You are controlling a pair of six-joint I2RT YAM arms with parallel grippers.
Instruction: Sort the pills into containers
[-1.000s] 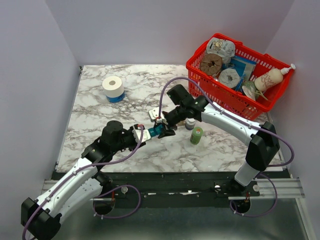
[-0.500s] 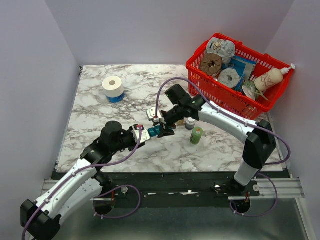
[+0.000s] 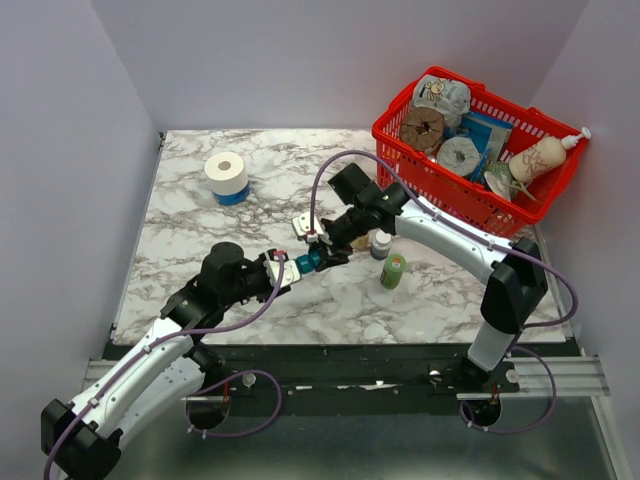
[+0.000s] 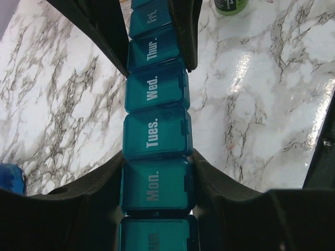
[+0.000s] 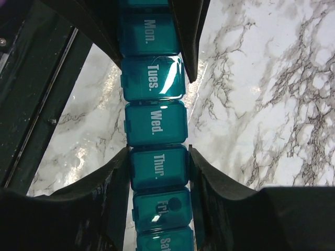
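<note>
Currently left tool (image 4: 157, 170) and right tool (image 5: 158, 159) both clamp the organiser (image 4: 156, 94); unequal pulls may twist it loose, dropping it.

Plain lavender walls (image 3: 300, 60) are closing in on three sides of the white, grey-veined marble worktop (image 3: 190, 260), soft light is glinting off its glossy surface, and a dark metal rail (image 3: 380, 352) is running along its near edge above a grey floor (image 3: 380, 452).
</note>
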